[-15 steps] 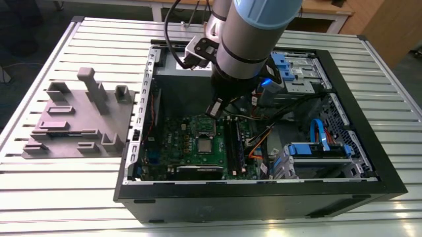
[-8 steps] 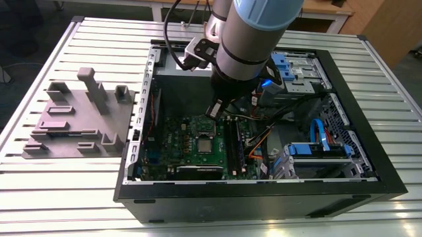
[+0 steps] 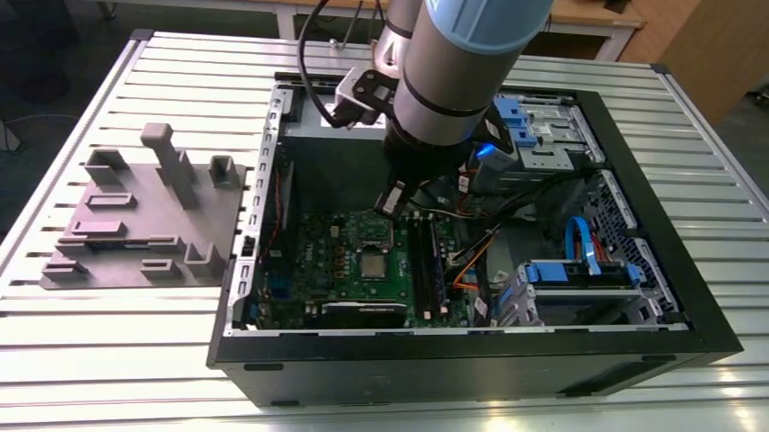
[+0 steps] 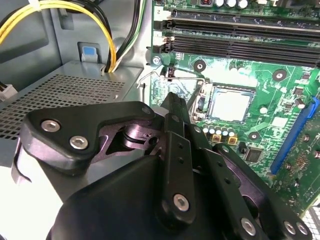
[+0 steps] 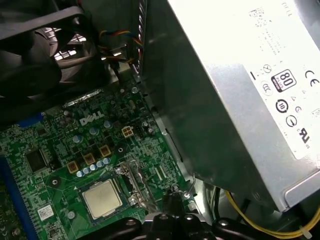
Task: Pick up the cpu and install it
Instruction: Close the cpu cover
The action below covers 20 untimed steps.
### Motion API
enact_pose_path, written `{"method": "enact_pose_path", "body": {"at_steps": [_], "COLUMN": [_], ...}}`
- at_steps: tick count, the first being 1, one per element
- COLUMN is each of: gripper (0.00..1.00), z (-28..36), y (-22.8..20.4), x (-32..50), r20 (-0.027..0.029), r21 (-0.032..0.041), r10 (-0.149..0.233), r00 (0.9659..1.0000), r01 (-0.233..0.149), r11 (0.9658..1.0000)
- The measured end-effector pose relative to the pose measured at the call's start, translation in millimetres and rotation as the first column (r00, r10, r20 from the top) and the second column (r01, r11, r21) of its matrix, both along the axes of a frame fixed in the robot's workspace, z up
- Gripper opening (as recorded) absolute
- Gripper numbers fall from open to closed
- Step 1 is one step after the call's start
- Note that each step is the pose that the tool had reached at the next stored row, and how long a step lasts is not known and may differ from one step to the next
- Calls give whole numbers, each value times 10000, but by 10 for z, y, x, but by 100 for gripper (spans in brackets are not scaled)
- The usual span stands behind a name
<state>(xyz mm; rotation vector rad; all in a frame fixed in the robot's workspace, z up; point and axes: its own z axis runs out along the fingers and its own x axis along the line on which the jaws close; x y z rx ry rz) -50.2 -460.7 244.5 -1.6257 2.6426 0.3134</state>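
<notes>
The gripper [image 4: 172, 107] is seen from behind in the second wrist view; its fingertips are hidden by its own black linkage, so whether they are apart or together cannot be told. Just beyond it, the cpu [image 4: 229, 106], a flat silver-grey square with a pale rim, lies seated in the socket on the green motherboard [image 4: 295, 85].

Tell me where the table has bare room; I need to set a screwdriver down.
The slatted table is bare beyond the tray, and in front of tray and case. Inside the case it is crowded: arm, cables, drives.
</notes>
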Motion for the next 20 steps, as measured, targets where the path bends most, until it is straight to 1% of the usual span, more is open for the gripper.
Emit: {"method": "enact_pose_path", "body": {"at_steps": [5, 10, 20], "gripper": [11, 11, 11], "z": [0, 0, 0], "y": [-12, -43, -88], "x": [-4, -4, -4], "r20": [1, 0, 0], "r21": [0, 0, 0], "r10": [389, 398, 399], "r00": [9992, 9992, 9992], "r01": [-389, -398, -399], "r11": [9992, 9992, 9992]}}
